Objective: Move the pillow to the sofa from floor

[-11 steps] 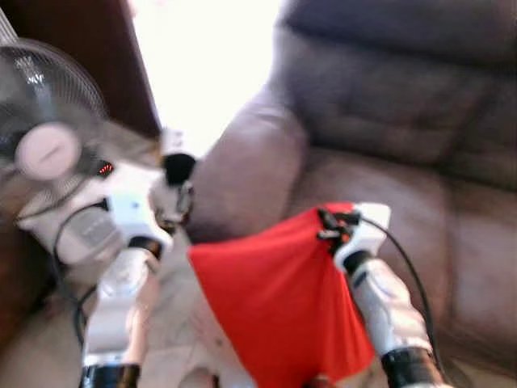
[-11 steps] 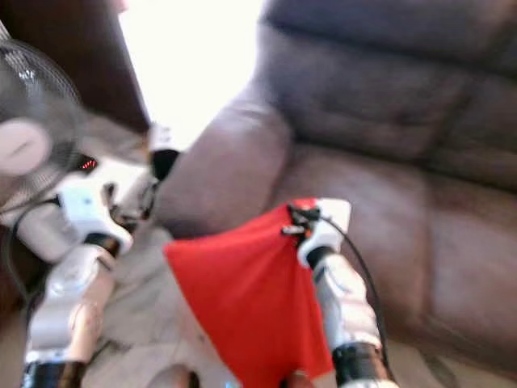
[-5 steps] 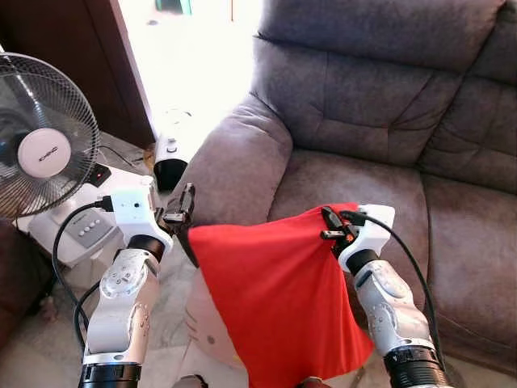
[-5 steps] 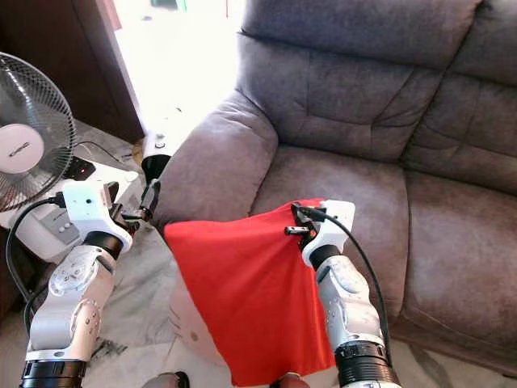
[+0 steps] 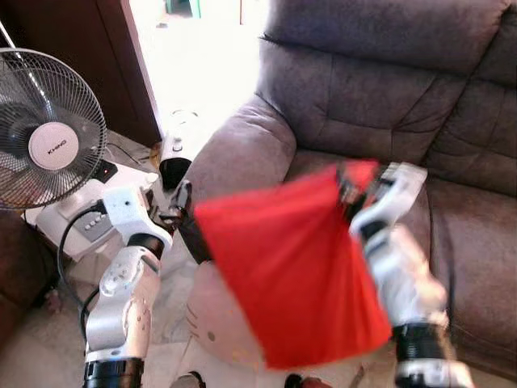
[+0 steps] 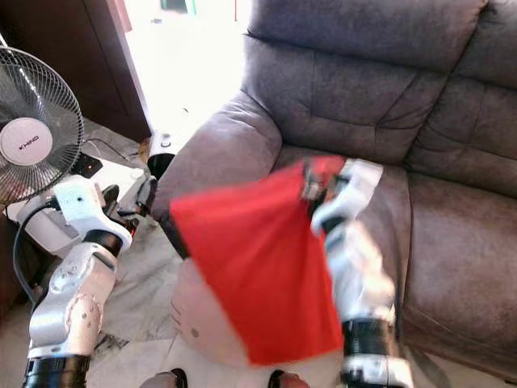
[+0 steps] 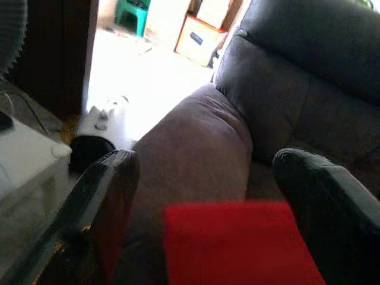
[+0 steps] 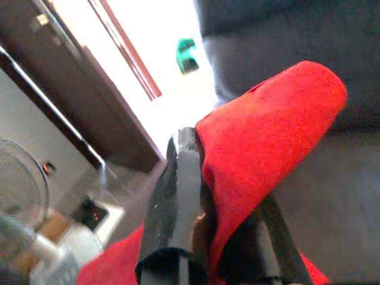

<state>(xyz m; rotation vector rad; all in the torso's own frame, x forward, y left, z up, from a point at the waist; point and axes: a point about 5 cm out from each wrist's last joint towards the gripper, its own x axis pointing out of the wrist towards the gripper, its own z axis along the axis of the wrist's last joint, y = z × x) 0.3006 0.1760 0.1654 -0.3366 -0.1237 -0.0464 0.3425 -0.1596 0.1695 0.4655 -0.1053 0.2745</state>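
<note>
Pillow-wise, the flat red fabric pillow [image 5: 295,271] is hanging in the air in front of the grey suede sofa [image 5: 388,105], with the right gripper [image 5: 349,182] pinching its far right corner, probably so it's clearing the seat edge. The left gripper [image 5: 179,206] is sitting by the far left corner; can't tell its grip from here. A white pedestal fan [image 5: 50,145] is standing far left on a small white table.

Left wrist view: its fingers [image 7: 110,196] are standing apart, with the pillow [image 7: 237,243] between them but untouched.

Right wrist view: the fingers [image 8: 184,196] are clamping together on red cloth [image 8: 267,130].
</note>
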